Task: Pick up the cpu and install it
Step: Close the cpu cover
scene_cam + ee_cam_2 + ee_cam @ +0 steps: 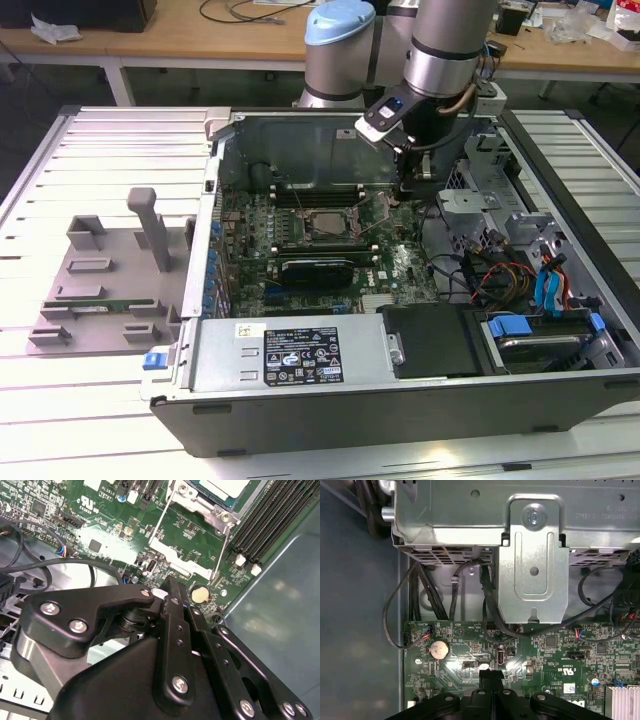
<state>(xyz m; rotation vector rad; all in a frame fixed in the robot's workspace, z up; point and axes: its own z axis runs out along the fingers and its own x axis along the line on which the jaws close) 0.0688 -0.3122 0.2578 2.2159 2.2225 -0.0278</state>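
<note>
Setting: An open grey metal computer case (300,365) lies on a pale slatted bench (90,420), with its green motherboard (405,262) exposed.

Arm: A silver-and-blue robot arm (440,50) reaches down into the case, over the part of the motherboard toward the exterior view's right.

Pincer: The black pincer (408,188) hangs just above the motherboard. In both wrist views (167,587) (491,675) its fingers are pressed together, and nothing can be seen between them.

Cpu: The small flat square cpu with a silvery metal top (322,226) sits near the middle of the motherboard, inside a metal-framed socket. It is clear of the pincer. In the second wrist view the cpu (225,486) lies within the frame, and a thin wire lever (159,522) slants away from the frame across the motherboard.

Battery: A round silver coin battery (200,595) (439,650) is mounted on the motherboard near the pincer's tips.

Cables: Black cables (490,610) run off the motherboard's edge toward a silver steel bracket (534,565) just beyond the board.

Fixture: A grey plastic fixture (100,270) rests on the bench outside the case, well apart from the motherboard on the exterior view's left. A long green memory stick (95,304) lies in it.
</note>
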